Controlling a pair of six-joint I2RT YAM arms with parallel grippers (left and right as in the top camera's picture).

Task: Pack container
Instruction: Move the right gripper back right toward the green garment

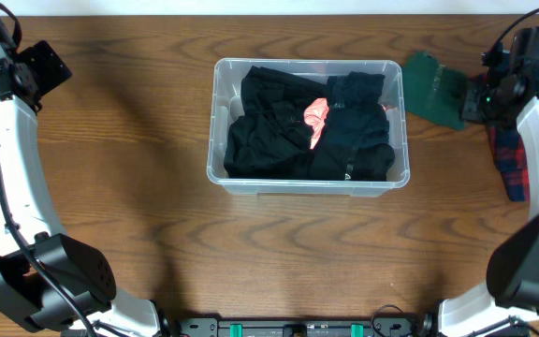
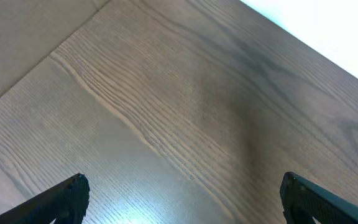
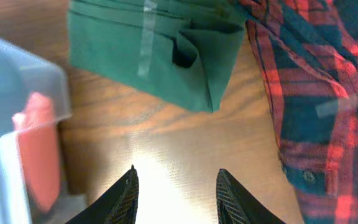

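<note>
Mid-table [image 1: 110, 187], on grained wood: a clear plastic container [image 1: 215, 140] with rounded corners, stuffed with crumpled black clothes [image 1: 269, 131] and a pink scrap [image 1: 316, 117] (bright against the black). To its right, a folded green cloth [image 3: 148, 50], overlapped at one corner by a plaid shirt [image 3: 309, 93]. Left gripper [image 2: 182, 193]: jaws spread wide over bare wood. Right gripper [image 3: 177, 186]: jaws partly apart, pinching nothing, over wood beside the green cloth.

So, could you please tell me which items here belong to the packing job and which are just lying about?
Job: clear rectangular plastic container; black garments and pink cloth inside it.
Lying about, probably awaiting packing: folded green cloth; red-and-navy plaid shirt, both on the wooden table.
</note>
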